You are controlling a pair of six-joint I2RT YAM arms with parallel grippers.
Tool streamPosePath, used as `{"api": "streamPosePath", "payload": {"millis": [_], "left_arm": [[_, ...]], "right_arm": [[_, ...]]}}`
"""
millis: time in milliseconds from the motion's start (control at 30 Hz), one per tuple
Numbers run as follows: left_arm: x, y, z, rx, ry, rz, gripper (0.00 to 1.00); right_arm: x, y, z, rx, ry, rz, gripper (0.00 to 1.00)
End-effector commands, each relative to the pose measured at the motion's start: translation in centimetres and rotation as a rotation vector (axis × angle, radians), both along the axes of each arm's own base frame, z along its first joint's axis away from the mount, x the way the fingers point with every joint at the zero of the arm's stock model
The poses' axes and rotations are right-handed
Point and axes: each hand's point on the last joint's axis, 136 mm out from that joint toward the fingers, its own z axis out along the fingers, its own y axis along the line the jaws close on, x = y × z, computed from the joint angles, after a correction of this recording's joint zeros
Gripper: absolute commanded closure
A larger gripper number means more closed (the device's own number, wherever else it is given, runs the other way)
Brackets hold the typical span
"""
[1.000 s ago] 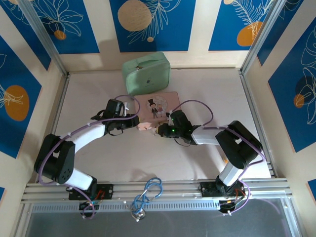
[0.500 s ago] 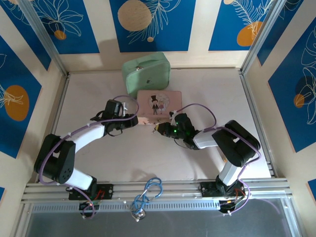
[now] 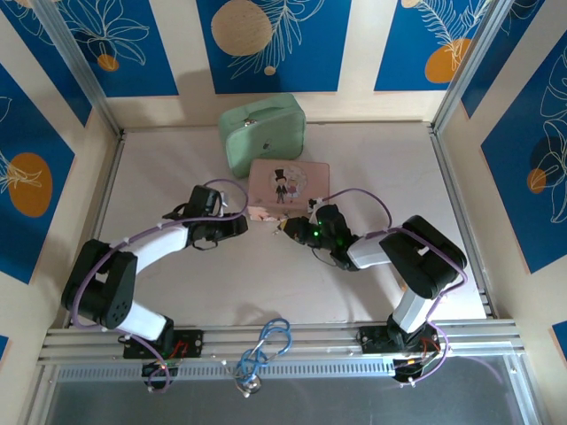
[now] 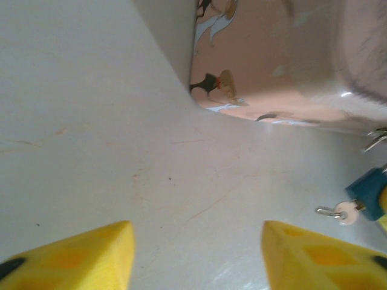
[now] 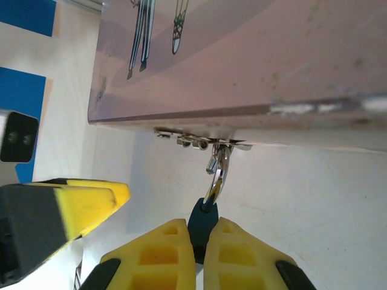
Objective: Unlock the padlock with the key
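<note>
Fingers [image 5: 163,257] of the right hand [image 5: 201,252] clench on the blue body of the padlock [image 5: 202,219], near the middle of the desk [image 3: 381,159]. Its silvery loop reaches up to the metal clasp [image 5: 202,142] on the near edge of the pink box [image 5: 254,54]. A small pale-headed key [image 4: 342,211] sits just beside the blue body; whether it is inserted cannot be told. The left hand [image 4: 196,248] hangs low, released and empty, by the box's near left corner. A green case [image 3: 263,133] stands behind the box, toward the desk's far edge.
</note>
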Motion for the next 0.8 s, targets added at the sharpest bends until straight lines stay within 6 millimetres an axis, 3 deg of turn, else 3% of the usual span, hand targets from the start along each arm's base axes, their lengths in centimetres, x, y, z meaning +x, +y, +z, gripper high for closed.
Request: {"api": "streamPosePath", "payload": {"millis": [0,200,367,533,767], "left_arm": [[3.0,-0.7,4.8,-0.037,-0.121,0.002,0.36],[6.1,-2.1,5.3,-0.028,-0.123,-0.024,0.27],[8.1,-2.9,2.8,-0.009,-0.067,-0.022,0.31],[8.1,-2.7,-1.1,0.034,0.022,-0.014,0.37],[6.7,-2.4,-3.2,0.019,0.057,-0.001,0.4]], "right_arm": [[-2.9,-2.1,-6.8,-0.124,0.322,-0.069,1.0],[-4.2,-1.8,-6.5,-0.216,0.37,-0.032,1.0],[-4.5,-3.5,-7.3,-0.283,0.417,-0.092,1.0],[-4.4,-3.6,-8.3,-0.307,0.452,-0.098,1.0],[-5.0,-5.6,-10.8,-0.342,0.484,-0.218,0.98]]}}
